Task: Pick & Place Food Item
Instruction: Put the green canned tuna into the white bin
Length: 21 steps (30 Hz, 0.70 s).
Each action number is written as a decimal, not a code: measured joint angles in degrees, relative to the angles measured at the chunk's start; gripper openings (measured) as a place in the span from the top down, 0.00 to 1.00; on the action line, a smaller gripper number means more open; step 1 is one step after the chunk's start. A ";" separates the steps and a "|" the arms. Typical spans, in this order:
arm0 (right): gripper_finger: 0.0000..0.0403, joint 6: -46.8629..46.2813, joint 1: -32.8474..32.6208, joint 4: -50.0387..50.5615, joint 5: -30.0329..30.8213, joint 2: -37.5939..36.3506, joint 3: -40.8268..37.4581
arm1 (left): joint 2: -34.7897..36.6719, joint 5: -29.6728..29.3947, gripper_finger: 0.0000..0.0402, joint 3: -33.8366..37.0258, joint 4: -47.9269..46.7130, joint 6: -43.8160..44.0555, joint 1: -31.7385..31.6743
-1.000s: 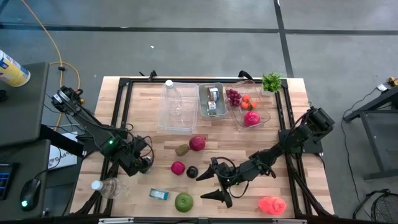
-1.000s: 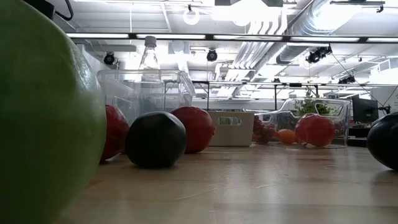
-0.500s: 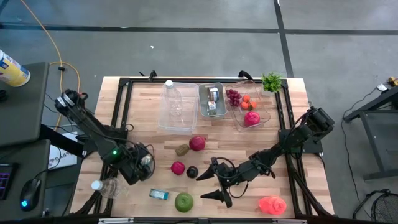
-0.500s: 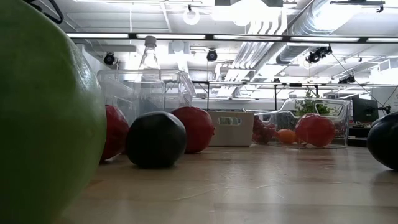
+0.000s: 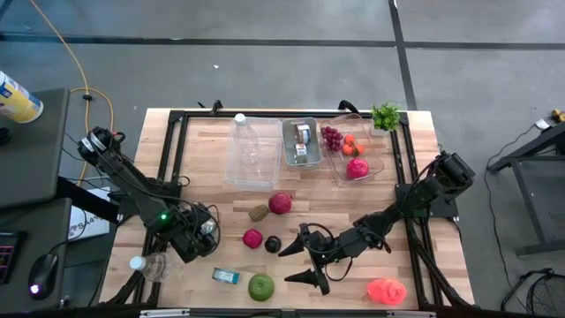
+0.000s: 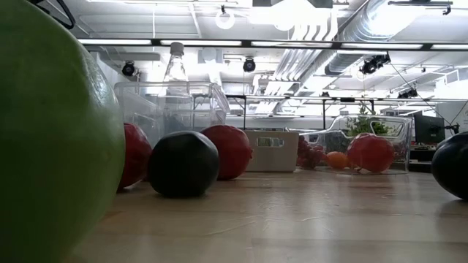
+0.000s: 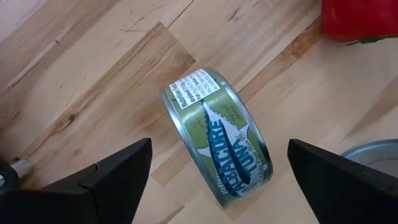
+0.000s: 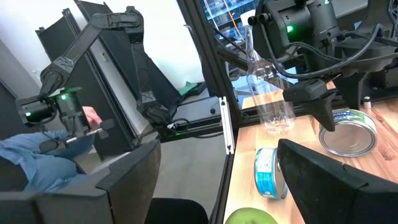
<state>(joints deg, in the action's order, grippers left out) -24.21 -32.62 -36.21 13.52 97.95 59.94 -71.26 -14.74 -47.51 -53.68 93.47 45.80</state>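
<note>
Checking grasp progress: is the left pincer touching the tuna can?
Apart. The left wrist view shows the tuna can between the open left pincer fingers, bare wood on both sides.

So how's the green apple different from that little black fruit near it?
The green apple is bright green; the black fruit is almost black. The apple is clearly bigger. The apple lies by the table's front edge, the black fruit farther in, beside a red fruit. Both are round and lie loose on the wood.
</note>
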 joint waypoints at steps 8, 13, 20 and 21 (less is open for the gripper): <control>0.23 0.00 0.00 0.00 0.00 0.00 0.00 | 0.00 1.40 0.29 0.00 -0.02 2.26 0.00; 0.23 0.00 0.00 0.01 0.00 0.00 0.00 | 0.00 1.12 0.43 0.00 -0.03 0.21 0.00; 0.23 0.00 0.00 0.02 0.00 0.00 0.00 | 0.00 0.60 0.63 0.00 0.01 -1.88 0.00; 0.23 0.01 0.00 0.03 0.00 0.00 0.00 | 0.00 -0.02 0.65 0.00 -0.01 -1.96 0.00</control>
<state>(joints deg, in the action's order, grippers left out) -24.19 -32.62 -36.18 13.52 97.95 59.94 -71.26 -14.76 -47.51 -53.69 91.50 45.80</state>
